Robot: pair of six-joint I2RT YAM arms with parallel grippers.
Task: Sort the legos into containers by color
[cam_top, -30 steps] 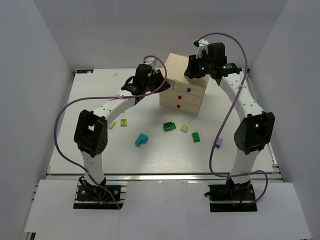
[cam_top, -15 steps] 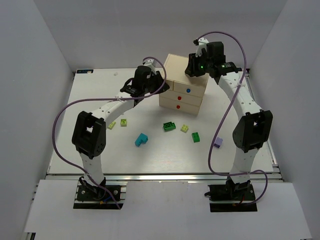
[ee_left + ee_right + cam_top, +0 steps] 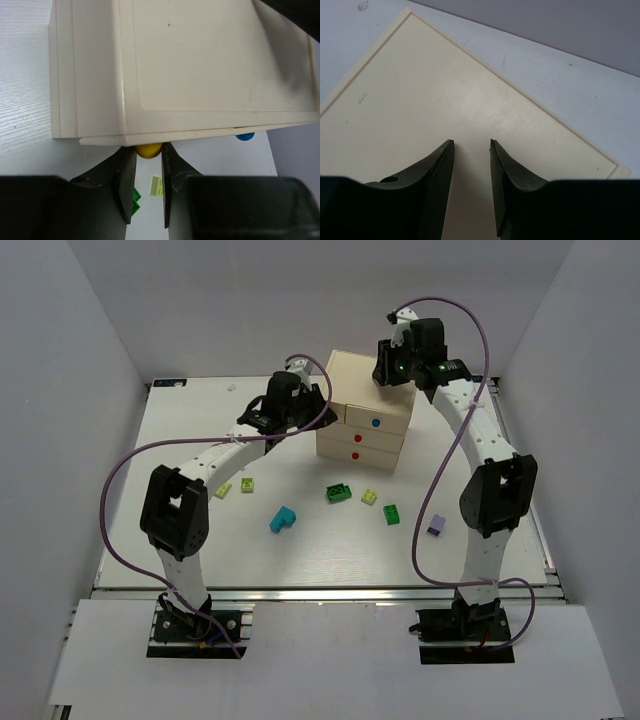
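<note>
On the table (image 3: 180, 540): white top; the chest and all the loose bricks rest on it.
Chest (image 3: 350, 375): cream wooden cube, toward the back, near the middle; drawer fronts face the arms.
Drawers: none seen pulled out in the top view. From the left wrist camera, cannot tell whether the front with the yellow knob stands out from the body at all.
Right gripper (image 3: 471, 142): over the flat top of the chest, fingers pointing down at it. Narrow gap between them, nothing in it. Contact with the wood: cannot tell.
Left gripper (image 3: 147, 149): at the upper left drawer front, fingers closed narrow on the yellow knob, one on each side and touching it.
Cyan lego (image 3: 283, 520): largest brick, on the table in front of the chest, left of centre.
Dark green legos: one (image 3: 338, 492) straight in front of the chest, one (image 3: 392, 514) nearer and to its right.
Lavender lego (image 3: 436, 525): farthest right, near the right arm's cable.
Lime-yellow legos: two close together on the left (image 3: 223, 490) (image 3: 247, 484), one (image 3: 369, 496) between the two green bricks.
Red knobs: two, one above the other (image 3: 358, 436) (image 3: 356, 453), on the lower fronts.
Blue knob (image 3: 376, 423): upper right front, free.
Yellow knob (image 3: 148, 150): held between the left fingers.
</note>
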